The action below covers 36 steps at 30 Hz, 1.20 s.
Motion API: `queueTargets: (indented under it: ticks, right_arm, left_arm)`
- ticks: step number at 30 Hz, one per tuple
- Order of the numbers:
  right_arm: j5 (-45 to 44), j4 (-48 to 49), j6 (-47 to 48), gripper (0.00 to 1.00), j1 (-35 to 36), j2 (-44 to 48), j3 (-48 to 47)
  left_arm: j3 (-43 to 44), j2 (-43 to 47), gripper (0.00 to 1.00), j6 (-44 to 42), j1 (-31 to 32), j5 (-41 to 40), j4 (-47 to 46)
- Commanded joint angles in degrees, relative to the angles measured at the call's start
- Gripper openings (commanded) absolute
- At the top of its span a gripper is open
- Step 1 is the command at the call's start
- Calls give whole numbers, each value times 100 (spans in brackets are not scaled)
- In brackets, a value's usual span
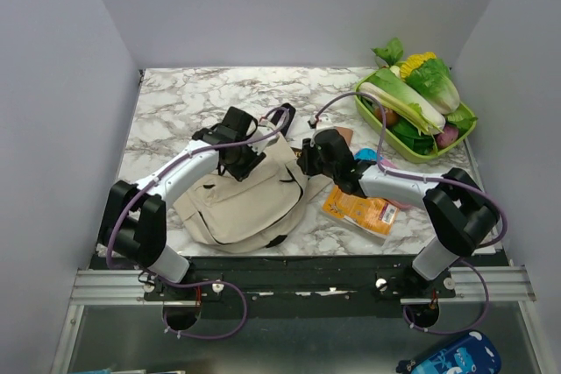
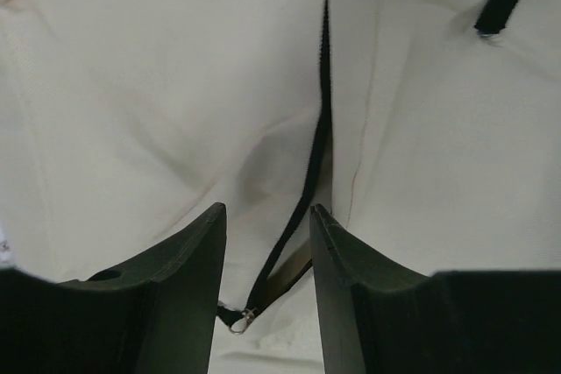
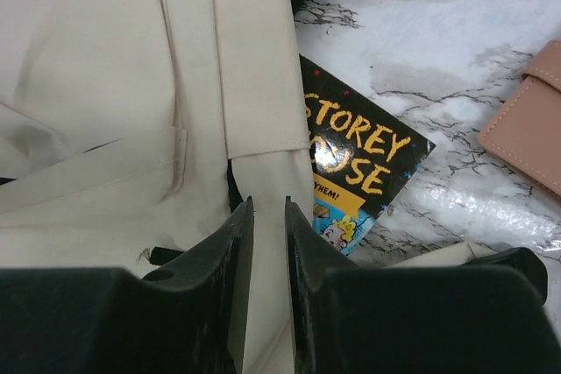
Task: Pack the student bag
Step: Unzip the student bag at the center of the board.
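Observation:
The student bag is a cream fabric backpack lying flat at the table's front centre. My left gripper is over its far end. In the left wrist view the left gripper is open, low over the cream fabric, with the black zip line and its metal pull between the fingers. My right gripper is at the bag's right edge. In the right wrist view the right gripper has its jaws closed to a narrow gap on a flat beige strap of the bag.
A black "Storey House" book lies partly under the bag's edge. An orange book lies to the right by the right arm. A pink wallet is beside it. A green tray of toy vegetables stands at the back right.

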State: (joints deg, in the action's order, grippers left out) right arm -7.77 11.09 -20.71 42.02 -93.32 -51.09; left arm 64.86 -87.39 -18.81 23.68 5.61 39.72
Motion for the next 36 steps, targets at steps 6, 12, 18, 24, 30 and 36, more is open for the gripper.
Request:
queueTargets:
  ticks: [6, 12, 18, 24, 30, 36]
  right_arm:
    - [39, 104, -223, 29, -10, 270, 319]
    - [4, 156, -241, 29, -10, 367, 451]
    - [83, 262, -276, 29, -10, 393, 582]
    - [48, 350, -328, 28, -18, 420, 714]
    - [-268, 297, -311, 33, -10, 472, 732]
    - [-743, -90, -249, 56, -185, 578, 530]
  left_arm:
    - [-536, -5, 53, -211, 383, -341, -711]
    - [-816, -32, 55, -229, 585, -454, -878]
    - [-975, 29, 54, -97, 638, -1342, -1485]
    - [-949, 152, 31, -79, 638, -1817, -1687]
    - [-967, 205, 0, -53, 629, -1835, -1696]
    - [-932, 390, 0, 26, 620, -1572, -1582]
